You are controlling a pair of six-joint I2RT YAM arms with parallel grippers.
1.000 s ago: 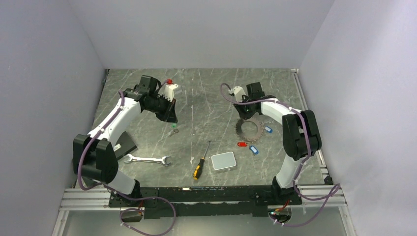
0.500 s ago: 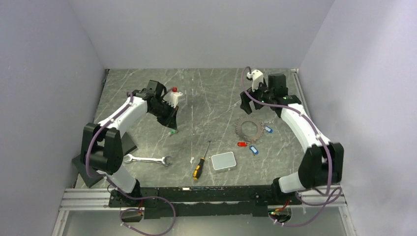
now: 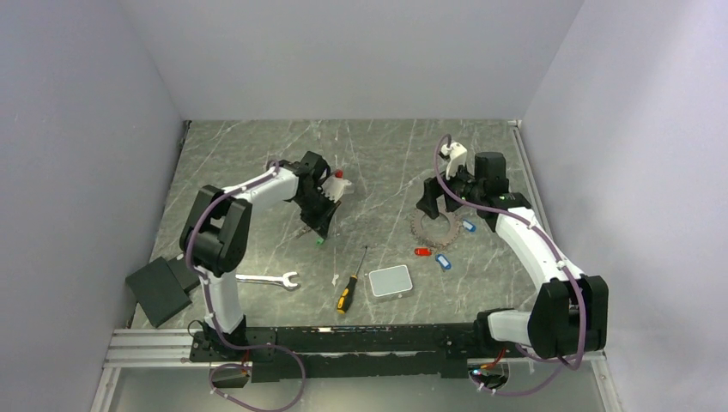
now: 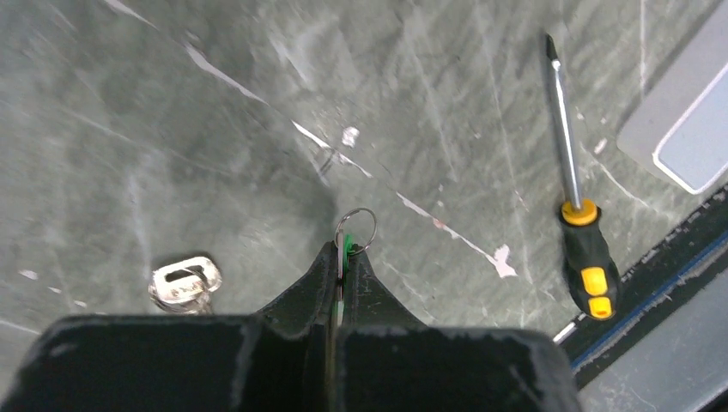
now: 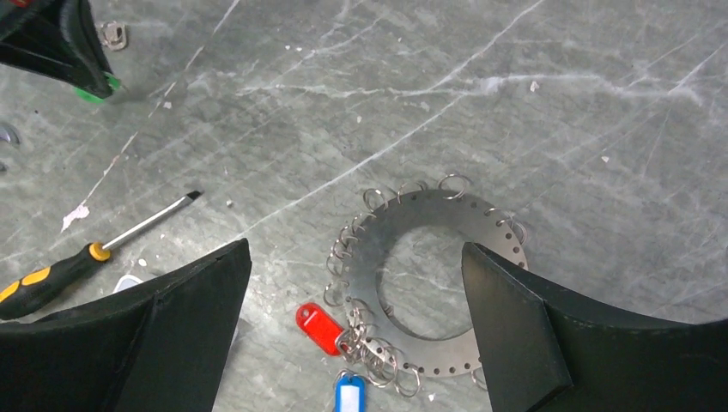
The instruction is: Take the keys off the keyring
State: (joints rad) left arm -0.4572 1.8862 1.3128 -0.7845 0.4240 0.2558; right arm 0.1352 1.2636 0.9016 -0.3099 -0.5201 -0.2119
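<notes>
The keyring is a flat dark metal loop with holes and many small split rings, lying flat on the marble table. A red-tagged key and a blue-tagged key hang from its near edge. Another blue tag lies at its right. My right gripper is open wide well above the keyring, one finger on each side. My left gripper is shut on a green-tagged key whose small split ring sticks out past the tips. It hovers low at the table's left middle.
A yellow-and-black screwdriver and a grey box lie near the front middle. A silver wrench and a black block sit at the front left. A small silvery metal piece lies beside the left gripper.
My right gripper has opened wide and risen away from the keyring. My left arm has swung right and nearer, still carrying the green-tagged key.
</notes>
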